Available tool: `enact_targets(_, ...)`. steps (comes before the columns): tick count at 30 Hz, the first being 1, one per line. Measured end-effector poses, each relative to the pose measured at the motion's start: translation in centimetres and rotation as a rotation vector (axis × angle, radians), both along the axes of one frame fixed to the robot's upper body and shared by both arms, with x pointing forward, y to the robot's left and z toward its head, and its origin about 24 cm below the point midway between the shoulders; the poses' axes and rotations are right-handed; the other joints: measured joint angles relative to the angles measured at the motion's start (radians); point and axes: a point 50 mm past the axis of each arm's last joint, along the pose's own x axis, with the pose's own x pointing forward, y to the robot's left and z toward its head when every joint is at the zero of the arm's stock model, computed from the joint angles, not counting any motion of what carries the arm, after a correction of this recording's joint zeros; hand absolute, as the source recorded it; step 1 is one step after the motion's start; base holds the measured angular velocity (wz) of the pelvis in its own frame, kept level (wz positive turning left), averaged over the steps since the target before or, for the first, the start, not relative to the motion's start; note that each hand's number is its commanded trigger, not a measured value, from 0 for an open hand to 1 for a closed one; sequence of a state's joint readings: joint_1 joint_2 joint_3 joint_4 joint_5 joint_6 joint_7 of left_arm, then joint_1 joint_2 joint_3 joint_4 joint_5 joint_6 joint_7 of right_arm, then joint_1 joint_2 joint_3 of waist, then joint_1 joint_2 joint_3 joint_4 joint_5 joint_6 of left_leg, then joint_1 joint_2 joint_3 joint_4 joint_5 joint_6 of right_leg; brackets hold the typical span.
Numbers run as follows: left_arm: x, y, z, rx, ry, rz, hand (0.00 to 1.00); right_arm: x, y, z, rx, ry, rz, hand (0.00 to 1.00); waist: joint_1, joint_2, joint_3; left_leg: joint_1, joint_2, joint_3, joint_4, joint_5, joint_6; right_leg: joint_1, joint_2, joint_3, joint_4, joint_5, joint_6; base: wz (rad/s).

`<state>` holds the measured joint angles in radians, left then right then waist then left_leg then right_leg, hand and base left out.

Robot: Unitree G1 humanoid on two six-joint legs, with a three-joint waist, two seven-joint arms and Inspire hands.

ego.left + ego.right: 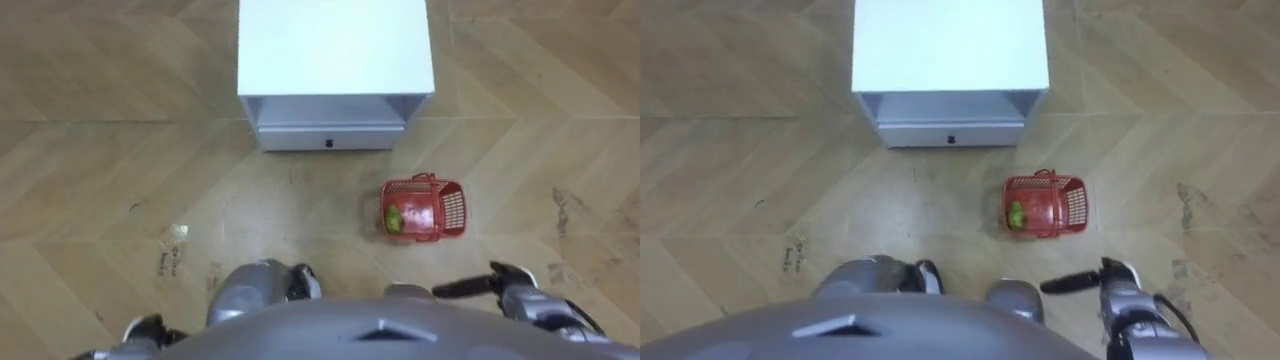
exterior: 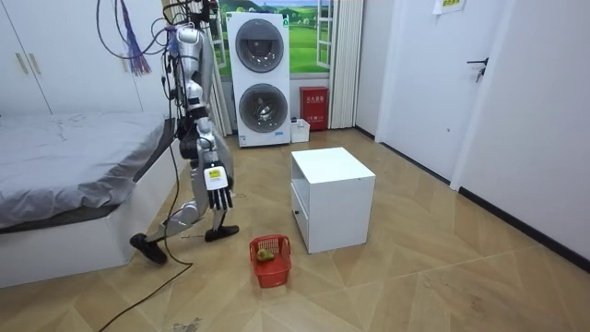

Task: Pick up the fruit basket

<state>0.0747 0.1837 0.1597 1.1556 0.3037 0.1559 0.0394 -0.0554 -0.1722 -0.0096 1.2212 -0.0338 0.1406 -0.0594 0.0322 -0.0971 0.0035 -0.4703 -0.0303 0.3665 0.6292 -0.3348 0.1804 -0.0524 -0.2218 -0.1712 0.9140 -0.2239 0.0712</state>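
One red plastic basket (image 1: 424, 208) with a green fruit (image 1: 394, 218) sits on the wooden floor (image 1: 100, 150), right of middle. Below it the right robot hand (image 1: 512, 288) is flat and empty. I think it should reach down and hook the top handle. The left robot hand (image 1: 145, 328) is at the lower left, and I cannot tell its state.

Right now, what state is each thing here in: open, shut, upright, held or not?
Fruit basket: upright on the floor, held by neither hand, a green fruit inside.
Drawer of the white cabinet: shut.
Right hand: open, fingers straight, apart from the basket.
Left hand: low at the robot's side, far from the basket.
Washing machines: both round doors shut.
Room door: shut.
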Motion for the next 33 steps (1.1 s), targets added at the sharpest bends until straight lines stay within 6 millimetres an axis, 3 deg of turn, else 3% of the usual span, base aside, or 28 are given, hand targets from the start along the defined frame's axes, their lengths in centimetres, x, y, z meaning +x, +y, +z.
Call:
enact_targets(1,1.0,0.0,0.1,0.004,-0.023,-0.007,0.00,0.5,0.1,0.1,0.004,-0.011,0.002,0.00,-0.001,-0.001,0.0012,-0.042,0.001,-0.005,0.041,-0.004,0.003,-0.004,-0.002,0.001,-0.013,-0.002,0.004,0.45)
enact_targets(2,2.8,0.0,0.4,0.013,-0.067,-0.010,0.00,1.2,0.2,0.2,0.012,-0.031,0.005,0.00,-0.004,-0.002,0.0058,-0.121,0.003,-0.014,0.131,-0.021,0.012,-0.025,-0.006,0.008,-0.002,-0.054,0.028,0.48)
enact_targets(3,4.3,-0.2,0.7,0.015,-0.116,-0.014,0.00,1.5,0.3,0.3,0.019,-0.039,0.007,0.00,-0.002,0.002,0.0107,-0.189,0.015,-0.021,0.226,-0.042,0.015,-0.053,-0.003,0.010,0.053,-0.150,0.032,0.38)
enact_targets(5,5.2,-0.4,0.9,0.012,-0.147,-0.010,0.00,2.2,0.5,0.4,0.032,-0.052,0.003,0.00,0.006,0.009,0.0178,-0.272,0.025,-0.051,0.351,-0.071,0.010,-0.107,-0.002,0.021,0.172,-0.244,0.019,0.01)
enact_targets(7,5.0,-0.3,0.8,0.021,-0.127,-0.015,0.00,2.4,0.7,0.3,0.052,-0.054,-0.036,0.00,0.005,0.011,0.0229,-0.381,0.015,-0.102,0.514,-0.113,0.007,-0.201,-0.012,0.042,0.391,-0.312,0.011,0.04)
enact_targets(11,5.3,0.0,0.9,0.030,-0.120,-0.021,0.00,1.8,0.4,0.2,0.069,-0.057,-0.109,0.00,0.000,-0.002,0.0281,-0.541,0.016,-0.105,0.735,-0.184,0.020,-0.324,-0.025,0.069,0.686,-0.392,0.006,0.28)
enact_targets(15,3.8,0.3,0.6,0.051,-0.108,0.019,0.00,1.3,-0.3,0.3,0.075,-0.085,-0.188,0.00,-0.001,-0.017,0.0277,-0.639,0.012,-0.090,0.933,-0.260,0.018,-0.387,-0.060,0.092,0.954,-0.408,0.011,0.20)
enact_targets(19,3.9,0.8,0.8,0.077,-0.136,0.018,0.00,1.3,-0.5,0.3,0.063,-0.100,-0.220,0.00,-0.014,-0.024,0.0284,-0.681,0.012,-0.090,1.044,-0.290,0.033,-0.393,-0.073,0.089,1.090,-0.408,0.011,0.19)
enact_targets(21,4.0,0.9,0.9,0.103,-0.154,0.014,0.00,1.6,-0.5,0.5,0.045,-0.124,-0.234,0.00,-0.041,-0.036,0.0291,-0.692,0.003,-0.090,1.086,-0.298,0.032,-0.382,-0.078,0.088,1.145,-0.408,0.011,0.20)
enact_targets(23,3.9,0.9,0.9,0.111,-0.163,0.020,0.00,1.8,-0.7,0.6,0.022,-0.149,-0.246,0.00,-0.067,-0.047,0.0249,-0.691,0.000,-0.090,1.113,-0.305,0.032,-0.365,-0.081,0.083,1.174,-0.412,0.003,0.15)
enact_targets(24,3.5,1.0,0.8,0.121,-0.164,0.028,0.00,2.3,-0.7,0.9,0.004,-0.171,-0.239,0.00,-0.083,-0.055,0.0209,-0.690,0.001,-0.090,1.130,-0.311,0.025,-0.356,-0.083,0.083,1.190,-0.422,-0.016,0.04)
enact_targets(27,2.5,0.6,0.5,0.124,-0.155,0.027,0.00,4.3,-1.1,1.9,-0.047,-0.266,-0.242,0.00,-0.131,-0.068,0.0137,-0.690,0.003,-0.092,1.159,-0.316,0.020,-0.334,-0.084,0.080,1.216,-0.449,-0.041,0.00)
enact_targets(30,2.1,0.5,0.4,0.121,-0.147,0.019,0.00,6.4,-1.3,3.2,-0.094,-0.368,-0.208,0.00,-0.146,-0.076,0.0097,-0.692,0.004,-0.093,1.178,-0.323,0.002,-0.328,-0.089,0.090,1.239,-0.472,-0.059,-0.11)
enact_targets(33,1.0,0.6,0.3,0.125,-0.140,0.007,0.00,9.1,-1.2,5.1,-0.122,-0.493,-0.172,0.00,-0.142,-0.084,0.0076,-0.706,-0.010,-0.101,1.219,-0.338,-0.031,-0.311,-0.094,0.113,1.283,-0.499,-0.058,-0.17)
